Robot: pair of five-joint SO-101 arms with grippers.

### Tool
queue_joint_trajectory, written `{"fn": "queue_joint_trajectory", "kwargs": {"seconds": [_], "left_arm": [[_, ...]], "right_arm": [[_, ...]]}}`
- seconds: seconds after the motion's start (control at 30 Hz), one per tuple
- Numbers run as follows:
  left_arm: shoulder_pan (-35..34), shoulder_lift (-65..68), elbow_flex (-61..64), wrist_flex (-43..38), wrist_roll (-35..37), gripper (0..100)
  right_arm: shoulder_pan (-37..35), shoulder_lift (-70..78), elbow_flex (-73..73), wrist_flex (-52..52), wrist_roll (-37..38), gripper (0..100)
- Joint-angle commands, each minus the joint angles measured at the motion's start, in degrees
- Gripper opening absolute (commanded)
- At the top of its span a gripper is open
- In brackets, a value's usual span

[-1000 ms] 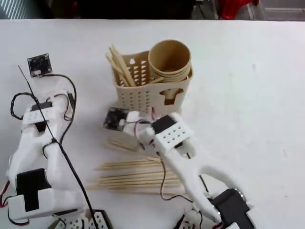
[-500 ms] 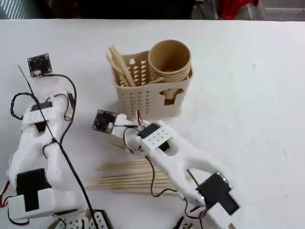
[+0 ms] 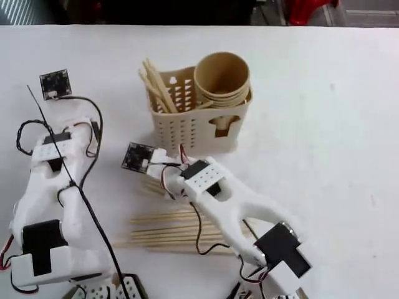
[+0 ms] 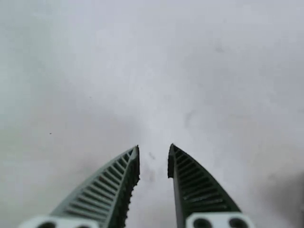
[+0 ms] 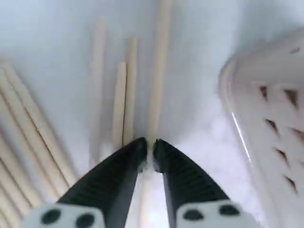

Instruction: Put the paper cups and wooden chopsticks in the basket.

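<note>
- The left arm [image 3: 53, 187] sat well to the left of the basket [image 3: 187, 128]. Its left gripper [image 4: 153, 164] hung open over bare white worktop [image 3: 324, 124], jaws apart with nothing between them.
- A handful of wooden chopsticks [image 3: 156, 84] stood upright in the basket's left compartment, so that part of the job looked started.
- A pile of chopsticks [image 3: 168, 230] lay flat on the worktop in front of the basket, and a few loose ones [image 3: 153, 187] lay between the pile and the basket. These made up most of the work left.
- The right arm [image 3: 212, 187] reached across the pile towards the basket's front wall.
- The right gripper [image 5: 148, 147] was down at the worktop, closed to a slit with a single chopstick [image 5: 159, 71] running through it. It appeared clamped on that chopstick, which had not yet left the worktop.
- The paper cups [image 3: 222, 78] sat nested as one stack in the basket's right compartment, and no cup lay on the worktop. The cup half of the task looked finished.
- The high view gave the tally of cups, standing chopsticks and pile, but the wrist camera board covered the right gripper's tips there.
- The right wrist view showed those tips, the chopstick between them and the basket wall [image 5: 266, 118] just beside.
- The left wrist view showed that arm's jaws.
</note>
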Motion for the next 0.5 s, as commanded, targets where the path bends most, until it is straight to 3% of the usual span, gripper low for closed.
{"fn": "queue_joint_trajectory", "kwargs": {"seconds": [0.0, 0.3, 0.47], "left_arm": [[0.7, -0.7, -0.5, -1.0, -0.6, 12], [0.7, -0.7, -0.5, -1.1, -0.6, 12], [0.7, -0.7, -0.5, -1.1, -0.6, 12]], "right_arm": [[0.1, -4.2, -0.8, 1.7, -0.4, 1.6], [0.1, -36.2, -1.1, 16.5, -4.5, 1.6], [-1.2, -55.6, -1.1, 18.5, -7.7, 1.6]]}}
